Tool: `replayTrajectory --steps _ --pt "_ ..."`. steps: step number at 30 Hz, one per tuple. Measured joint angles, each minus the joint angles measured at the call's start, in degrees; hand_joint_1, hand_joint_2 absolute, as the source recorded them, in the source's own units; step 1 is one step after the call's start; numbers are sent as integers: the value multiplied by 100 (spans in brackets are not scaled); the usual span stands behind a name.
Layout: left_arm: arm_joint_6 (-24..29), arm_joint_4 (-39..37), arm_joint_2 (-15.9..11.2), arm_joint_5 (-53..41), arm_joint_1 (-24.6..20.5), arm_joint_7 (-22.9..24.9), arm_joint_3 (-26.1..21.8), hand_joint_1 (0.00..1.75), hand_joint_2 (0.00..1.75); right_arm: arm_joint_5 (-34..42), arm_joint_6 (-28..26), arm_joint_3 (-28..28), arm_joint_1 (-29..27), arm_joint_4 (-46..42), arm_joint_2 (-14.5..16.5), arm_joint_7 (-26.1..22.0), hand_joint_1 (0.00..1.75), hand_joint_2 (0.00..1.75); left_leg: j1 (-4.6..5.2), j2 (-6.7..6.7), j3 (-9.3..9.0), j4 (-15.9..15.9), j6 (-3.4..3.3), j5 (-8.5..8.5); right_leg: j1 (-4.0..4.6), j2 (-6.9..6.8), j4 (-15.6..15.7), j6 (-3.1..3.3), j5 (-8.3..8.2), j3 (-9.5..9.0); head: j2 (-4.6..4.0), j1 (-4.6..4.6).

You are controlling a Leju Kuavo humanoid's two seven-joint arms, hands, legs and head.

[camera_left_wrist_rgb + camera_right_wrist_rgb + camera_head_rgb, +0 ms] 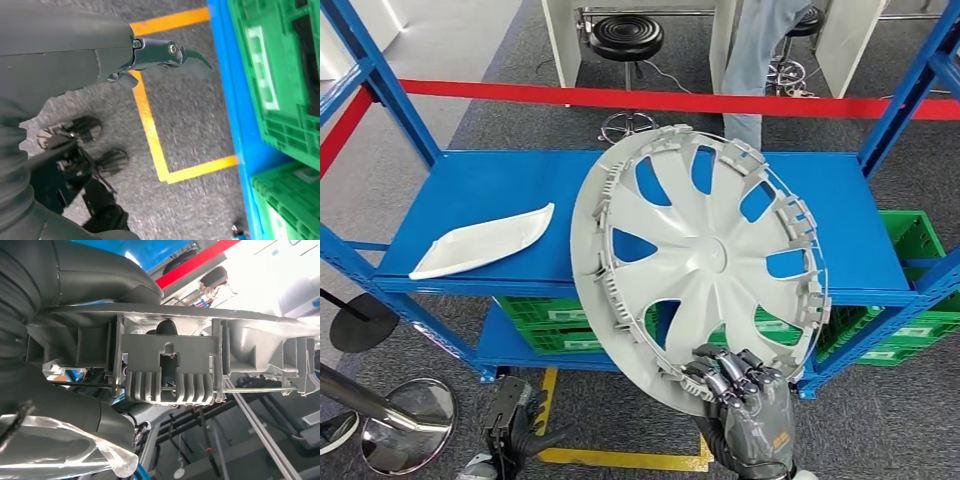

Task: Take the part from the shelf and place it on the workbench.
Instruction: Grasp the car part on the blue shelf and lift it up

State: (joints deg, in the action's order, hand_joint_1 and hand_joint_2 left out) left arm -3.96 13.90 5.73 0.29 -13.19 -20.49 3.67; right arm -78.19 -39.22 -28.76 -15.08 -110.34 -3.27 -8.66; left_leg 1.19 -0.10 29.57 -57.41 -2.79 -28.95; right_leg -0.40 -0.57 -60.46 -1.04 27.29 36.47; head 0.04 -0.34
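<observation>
Over the front edge of the blue shelf point(509, 190) hangs the part — a big pale grey wheel cover point(701, 255), tilted with its back side facing up toward the head camera. Look at the shape: a round disc with broad spokes sweeping out from a small hub, teardrop openings between them showing the blue shelf behind, and a ring of ribbed clips standing up all around the rim. A thin wire hoop runs along those clips.

Right hand point(750, 400) has it — dark fingers curled over the cover's near rim at its lowest point, gripping it from below. From the right wrist view the rim point(170, 365) sits clamped edge-on in the grasp, 1 ribbed clip square in the middle.

Left hand point(113, 65) hangs low beside the shelf, above grey carpet and a yellow floor line point(151, 130); 1 finger juts out straight with nothing in it, and I cannot tell how the rest of the fingers lie.

On the shelf's left end lies a long white curved trim piece point(482, 242), flat, well apart from the cover. Green crates point(916, 300) sit on the lower level.
</observation>
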Motion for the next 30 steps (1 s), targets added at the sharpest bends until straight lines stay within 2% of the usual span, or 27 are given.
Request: replayTrajectory --steps 1,2,4,5,6,7,8,9,10,11,12,14,15,16,17,18,19,20,21,22,23,24,26,27,28,29,30 --pt "30 0 5 -47 -2 58 0 0 175 -51 -1 13 -58 -51 -6 88 175 175 -25 6 29 71 7 78 9 15 -112 -26 156 56 0 8" --pt "64 0 10 -97 -1 126 2 0 175 -101 -1 23 -116 -101 -20 188 175 175 -46 10 74 109 22 147 9 33 -339 -51 389 137 0 15" --pt "148 0 16 -201 20 231 8 0 175 -192 -1 33 -242 -202 -73 404 175 175 -49 8 205 99 18 253 -5 49 -1006 -108 830 309 0 19" --pt "203 0 19 -243 38 237 11 0 175 -247 -1 36 -319 -255 -105 532 175 175 -52 8 275 84 28 297 -18 48 -1267 -136 921 345 0 19" --pt "262 0 21 -272 55 199 13 0 175 -305 -1 39 -403 -311 -137 663 175 175 -58 9 346 66 45 337 -34 47 -1354 -164 898 297 0 17" --pt "315 0 22 -288 67 134 13 0 175 -360 -1 42 -481 -366 -163 779 175 175 -69 9 415 43 70 373 -52 46 -1221 -189 779 145 0 18" --pt "359 0 24 -294 72 57 13 0 175 -409 -1 48 -545 -420 -185 880 175 175 -83 9 481 10 100 405 -74 45 -890 -214 618 -106 0 18" --pt "394 2 25 -298 71 -14 13 0 175 -446 -1 53 -589 -467 -204 955 175 175 -89 6 546 -31 133 431 -88 53 -478 -236 531 -396 0 21" --pt "419 8 27 -306 64 -81 12 0 175 -483 -1 59 -628 -515 -220 1032 175 175 -89 2 603 -78 168 457 -93 66 -132 -224 483 -625 0 21" --pt "443 14 32 -318 56 -157 11 0 175 -524 -2 63 -669 -568 -236 1125 175 175 -83 -1 647 -120 200 484 -93 76 105 -202 488 -759 1 24" --pt "470 23 40 -337 49 -238 11 0 175 -570 -2 66 -713 -625 -253 1242 175 175 -76 -7 679 -143 231 516 -81 87 200 -156 521 -790 1 26" --pt "524 33 60 -388 45 -375 11 0 175 -651 -3 67 -807 -741 -290 1513 175 175 -82 -18 719 -160 288 573 -78 69 209 -31 468 -688 0 33" --pt "556 36 68 -407 49 -410 11 0 175 -681 -3 67 -849 -797 -308 1649 175 175 -89 -20 751 -197 318 495 -82 56 209 38 420 -633 0 26" --pt "580 37 79 -420 53 -424 11 0 175 -699 -3 67 -891 -853 -323 1759 175 175 -98 -19 795 -309 350 308 -90 41 214 94 358 -581 0 15" --pt "601 41 90 -423 53 -429 11 0 175 -712 -3 66 -931 -907 -338 1847 175 175 -110 -14 853 -530 380 19 -95 29 214 136 286 -516 0 6" --pt "614 45 102 -424 51 -429 11 0 175 -720 -3 66 -970 -953 -350 1904 175 175 -120 -10 910 -845 408 -314 -90 26 211 156 215 -448 0 -10" --pt "620 49 112 -425 48 -429 11 0 175 -724 -3 65 -998 -987 -361 1936 175 175 -131 -8 952 -1206 427 -575 -85 19 206 161 147 -375 0 -16" --pt "624 52 119 -426 46 -421 11 0 175 -723 -3 64 -1021 -1008 -371 1960 175 175 -137 -8 958 -1514 436 -713 -78 12 200 161 82 -291 0 -15" --pt "626 52 128 -431 46 -404 11 0 175 -716 -3 61 -1040 -1026 -379 1977 175 175 -139 -7 902 -1682 435 -711 -71 5 196 158 24 -213 0 -16" --pt "627 52 136 -440 47 -378 10 0 175 -695 -3 59 -1059 -1045 -383 1988 175 175 -139 -7 762 -1655 422 -598 -63 -2 191 152 -31 -139 0 -16" --pt "627 52 144 -449 47 -342 9 0 175 -665 -3 56 -1080 -1066 -385 1993 175 175 -136 -7 528 -1417 395 -433 -55 -7 188 142 -84 -74 0 -16" --pt "629 53 148 -455 45 -304 4 0 175 -627 -3 54 -1105 -1089 -386 1984 175 175 -125 -6 217 -1019 353 -308 -50 -11 187 130 -135 -23 0 -16" --pt "640 54 153 -457 34 -237 -10 0 175 -560 -3 56 -1158 -1126 -385 1944 175 175 -88 -4 -370 -142 267 -293 -41 -25 188 77 -236 35 0 -12" --pt "647 55 156 -456 29 -215 -17 0 175 -538 -3 59 -1178 -1139 -385 1922 175 175 -65 -6 -526 121 235 -339 -49 -36 200 39 -290 45 0 -13" --pt "654 55 160 -456 28 -199 -22 0 175 -525 -3 62 -1192 -1149 -384 1907 175 175 -45 -9 -576 245 214 -355 -58 -46 223 -2 -350 47 0 -14" --pt "657 55 164 -456 31 -191 -25 0 175 -518 -3 66 -1200 -1155 -385 1898 175 175 -44 -10 -547 280 189 -299 -68 -54 251 -39 -399 54 0 -15" --pt "660 55 169 -455 34 -183 -28 0 175 -514 -3 70 -1208 -1158 -385 1891 175 175 -48 -4 -497 305 156 -217 -75 -46 259 -70 -381 78 0 -17"
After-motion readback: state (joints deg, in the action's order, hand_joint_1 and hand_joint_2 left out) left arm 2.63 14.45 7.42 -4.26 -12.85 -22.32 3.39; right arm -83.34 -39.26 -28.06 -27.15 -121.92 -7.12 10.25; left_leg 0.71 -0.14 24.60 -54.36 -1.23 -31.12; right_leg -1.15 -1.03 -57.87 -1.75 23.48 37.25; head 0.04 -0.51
